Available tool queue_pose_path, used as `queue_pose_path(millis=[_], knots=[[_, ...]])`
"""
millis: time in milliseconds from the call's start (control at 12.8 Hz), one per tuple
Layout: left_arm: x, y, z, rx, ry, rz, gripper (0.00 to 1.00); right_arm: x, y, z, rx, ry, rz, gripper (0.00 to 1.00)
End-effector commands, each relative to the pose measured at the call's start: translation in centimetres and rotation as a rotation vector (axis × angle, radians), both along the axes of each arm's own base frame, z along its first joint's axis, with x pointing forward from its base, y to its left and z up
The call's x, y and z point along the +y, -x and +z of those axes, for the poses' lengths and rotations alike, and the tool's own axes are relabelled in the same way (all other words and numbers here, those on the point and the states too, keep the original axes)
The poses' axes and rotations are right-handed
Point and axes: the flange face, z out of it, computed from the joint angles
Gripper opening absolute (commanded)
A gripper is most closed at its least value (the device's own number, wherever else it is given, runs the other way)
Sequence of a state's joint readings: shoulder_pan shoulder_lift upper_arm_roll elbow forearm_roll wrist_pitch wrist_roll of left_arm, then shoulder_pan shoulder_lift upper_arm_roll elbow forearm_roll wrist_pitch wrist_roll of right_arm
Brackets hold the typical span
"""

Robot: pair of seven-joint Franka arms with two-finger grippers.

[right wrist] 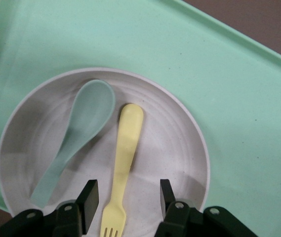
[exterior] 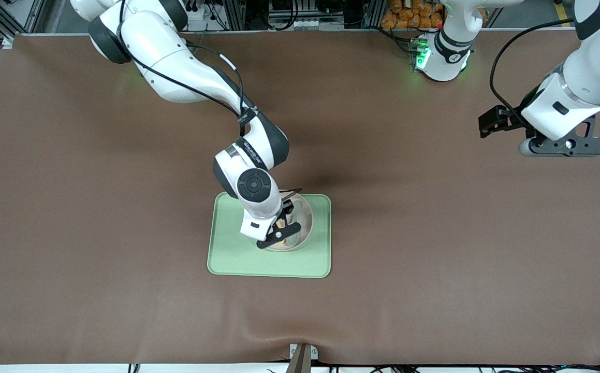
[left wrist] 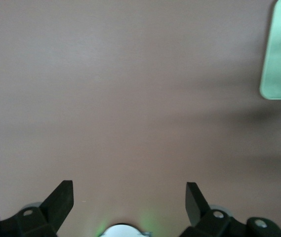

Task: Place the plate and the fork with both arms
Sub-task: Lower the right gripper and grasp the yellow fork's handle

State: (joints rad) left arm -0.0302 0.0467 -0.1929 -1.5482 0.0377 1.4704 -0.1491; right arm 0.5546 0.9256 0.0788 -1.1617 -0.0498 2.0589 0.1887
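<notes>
The right gripper (right wrist: 125, 200) straddled the small yellow plastic fork (right wrist: 123, 163) lying in the pale round plate (right wrist: 180, 148) on the light-green tray (exterior: 227, 259), jaws part-closed, not yet gripping; pinching and lifting seemed next. The left gripper (left wrist: 129, 197) was moving wide open over bare table.

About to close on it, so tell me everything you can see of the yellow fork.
The fork is small, pale yellow and looks like smooth plastic, in one piece: a rounded, flat handle end, a narrowing neck and short tines. It lies flat in the plate, which sits on the green tray, with the grey-green spoon beside it and not touching it. The right gripper is over it with its jaws on either side of the tine end, gaps still showing.
</notes>
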Motion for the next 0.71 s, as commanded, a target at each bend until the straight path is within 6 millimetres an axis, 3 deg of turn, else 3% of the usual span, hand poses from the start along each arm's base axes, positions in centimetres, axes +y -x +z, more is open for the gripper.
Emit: queue_pose_path(millis=[0, 235, 392, 627], knots=[[1.1, 0.7, 0.6, -0.011, -0.045, -0.069, 1.00, -0.1, 0.2, -1.5, 0.007, 0.028, 0.006, 0.59], [3.4, 0.4, 2.3, -0.035, -0.023, -0.075, 1.00, -0.5, 0.2, -2.3, 0.001, 0.036, 0.009, 0.58], [3.5, 1.1, 3.5, -0.059, -0.004, -0.060, 1.00, -0.7, 0.2, -2.6, -0.004, 0.033, 0.006, 0.54], [3.2, 1.0, 3.7, -0.073, 0.033, -0.041, 1.00, -0.3, 0.6, -3.1, -0.001, 0.034, 0.010, 0.54]])
